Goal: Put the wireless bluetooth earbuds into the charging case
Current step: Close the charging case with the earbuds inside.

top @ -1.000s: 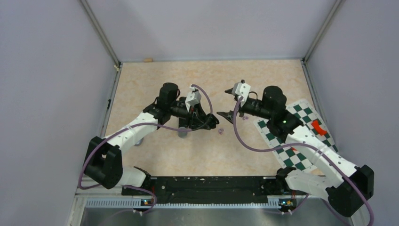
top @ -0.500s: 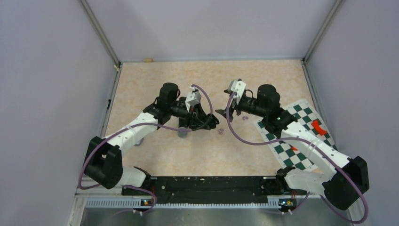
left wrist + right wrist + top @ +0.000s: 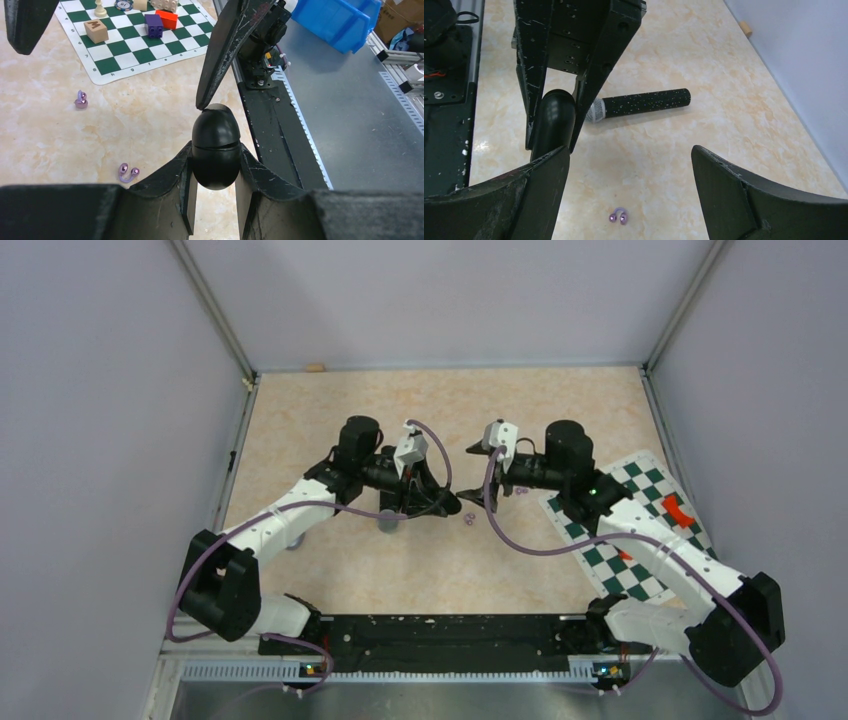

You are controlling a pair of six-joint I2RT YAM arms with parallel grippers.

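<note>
The left gripper (image 3: 216,150) is clamped on the black, egg-shaped case (image 3: 216,127), one finger on each flank. The case is shut, its seam a thin line across the body. Its long axis runs along the gripper's reach, the rounded end pointing away from the wrist towards the right arm. The right gripper (image 3: 630,155) faces it with its jaws wide apart. In the left wrist view one of its fingers (image 3: 227,50) slants down and appears to touch the case's rounded end with its tip, while the other finger hangs well off to the side. Nothing sits between them. From the right wrist the case shows as a dark rounded shape between the left fingers, just beyond the right gripper's own finger. The purple earbuds (image 3: 128,172) are outside the case, on the worktop (image 3: 60,145). One lies close beside the left gripper, its two ring ends side by side and its long axis slightly tilted in that view. A second earbud (image 3: 81,100) lies farther off, near the corner of the chequered mat (image 3: 135,47). A microphone (image 3: 639,105) lies flat beyond the left gripper, its head towards that gripper and its handle pointing away.
</note>
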